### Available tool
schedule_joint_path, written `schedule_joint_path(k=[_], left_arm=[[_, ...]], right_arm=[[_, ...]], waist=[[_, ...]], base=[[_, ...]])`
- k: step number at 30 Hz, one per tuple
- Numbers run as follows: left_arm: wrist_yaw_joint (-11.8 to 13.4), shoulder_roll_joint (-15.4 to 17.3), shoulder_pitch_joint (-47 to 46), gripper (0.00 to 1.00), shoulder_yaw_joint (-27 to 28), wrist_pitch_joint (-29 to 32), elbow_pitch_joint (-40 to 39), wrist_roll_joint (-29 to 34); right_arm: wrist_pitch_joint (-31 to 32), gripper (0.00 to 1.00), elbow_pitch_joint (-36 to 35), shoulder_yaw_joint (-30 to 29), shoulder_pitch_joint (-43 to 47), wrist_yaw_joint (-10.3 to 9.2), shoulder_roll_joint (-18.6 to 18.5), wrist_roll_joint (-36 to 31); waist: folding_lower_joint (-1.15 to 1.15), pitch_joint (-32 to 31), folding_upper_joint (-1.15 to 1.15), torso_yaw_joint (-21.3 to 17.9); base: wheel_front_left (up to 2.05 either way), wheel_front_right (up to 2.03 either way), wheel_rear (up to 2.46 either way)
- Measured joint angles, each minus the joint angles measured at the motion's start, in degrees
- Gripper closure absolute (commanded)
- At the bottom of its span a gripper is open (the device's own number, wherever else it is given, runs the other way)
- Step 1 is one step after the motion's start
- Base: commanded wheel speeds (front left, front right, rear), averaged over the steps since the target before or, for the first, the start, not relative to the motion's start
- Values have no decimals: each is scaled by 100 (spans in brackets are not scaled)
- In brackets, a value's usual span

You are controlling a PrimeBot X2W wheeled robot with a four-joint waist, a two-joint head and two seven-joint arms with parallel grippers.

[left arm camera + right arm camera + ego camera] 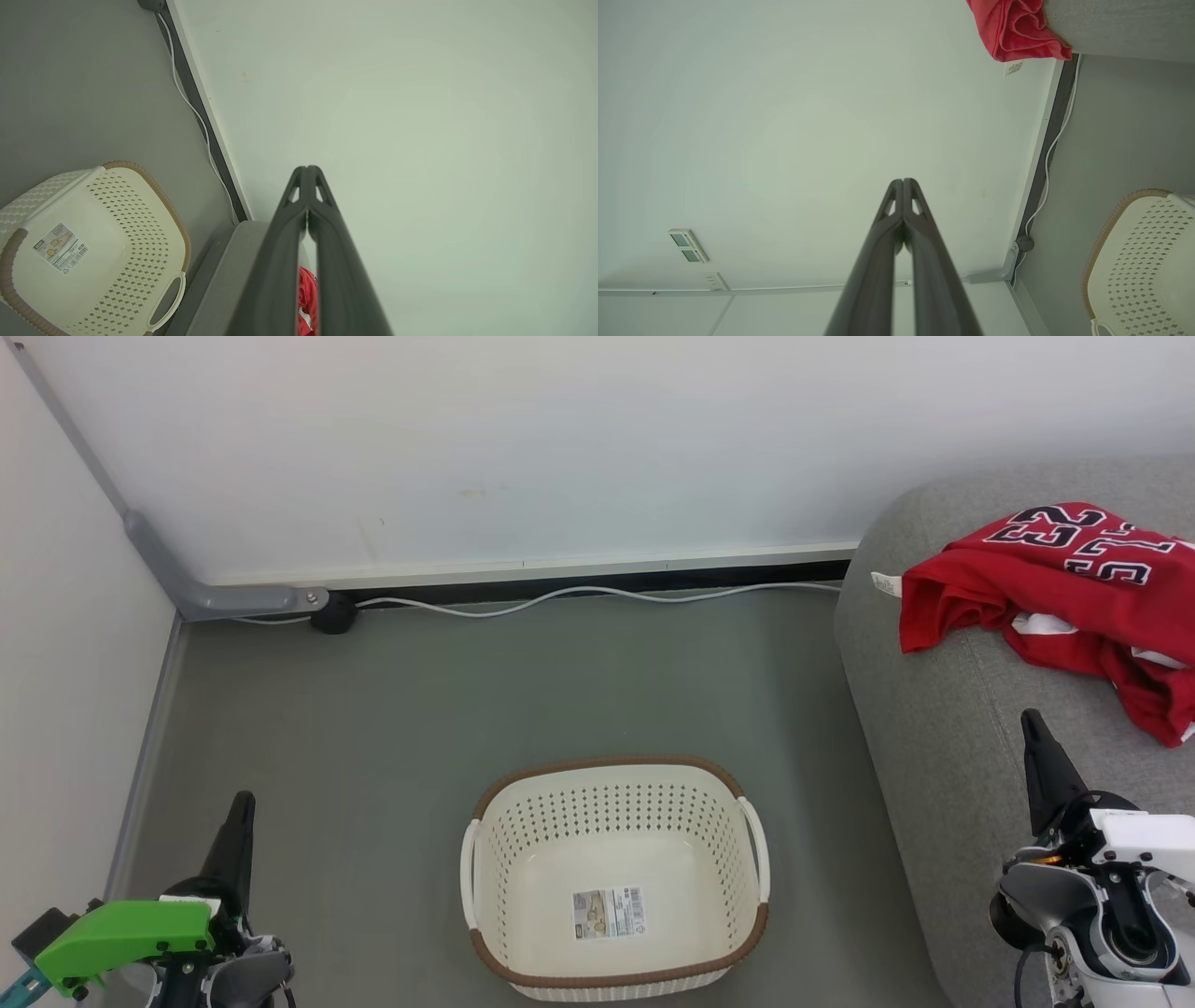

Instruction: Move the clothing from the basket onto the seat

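Head view: oval cream perforated plastic basket (607, 812) w/ brown rim sits on grey floor (467, 691), nothing in it, label (609, 912) exposed. Crumpled bright red clothing (1074, 588) w/ numerals lies on light grey fabric sofa (943, 737); task looks complete. L gripper (245, 800) and R gripper (1031, 719): fingers pressed together, holding nothing, parked low at the sides, prob. retracted.

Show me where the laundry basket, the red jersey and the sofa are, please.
basket (607, 812), head view, on its perforated far wall.
red jersey (990, 583), head view, on the red cloth below the numerals.
sofa (934, 737), head view, on bare grey upholstery near its edge.
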Motion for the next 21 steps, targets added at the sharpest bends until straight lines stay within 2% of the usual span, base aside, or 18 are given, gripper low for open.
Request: schedule_joint_path(k=[21], left_arm=[[-1, -2, -3, 100, 7, 24, 13, 0]], right_arm=[[1, 100, 9, -7, -2, 26, 1, 0]], waist=[[0, -1, 0, 0]], base=[[0, 0, 0]])
